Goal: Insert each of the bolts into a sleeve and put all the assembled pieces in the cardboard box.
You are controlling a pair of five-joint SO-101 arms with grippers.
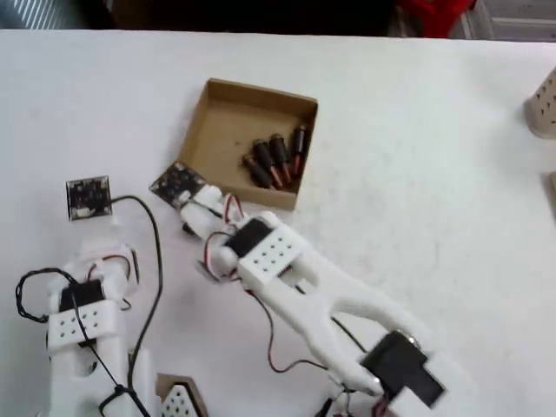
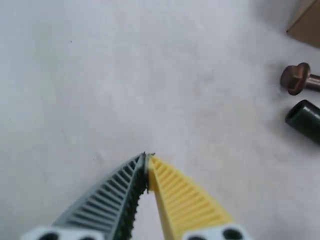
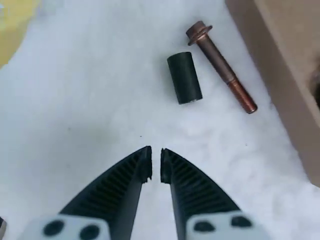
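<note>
A loose copper-coloured metal bolt (image 3: 224, 70) with a flanged head lies flat on the white table (image 3: 75, 100), not in any sleeve. A short black cylindrical sleeve (image 3: 184, 78) lies just beside it. Both rest ahead of the right pincer (image 3: 156, 164), a little beyond its tips. The bolt lies between the sleeve and the outer wall of the brown cardboard box (image 3: 285, 60).

The right pincer's two black ribbed fingers are spread only slightly (a narrow gap shows at the tips) and pinch nothing. The left pincer (image 2: 147, 162) has one grey finger and one yellow, pressed together at the tips and empty. It is well apart from the bolt and sleeve, which sit off to one side of it.

From above, several assembled bolt-and-sleeve pieces (image 1: 276, 161) lie together in the box.
</note>
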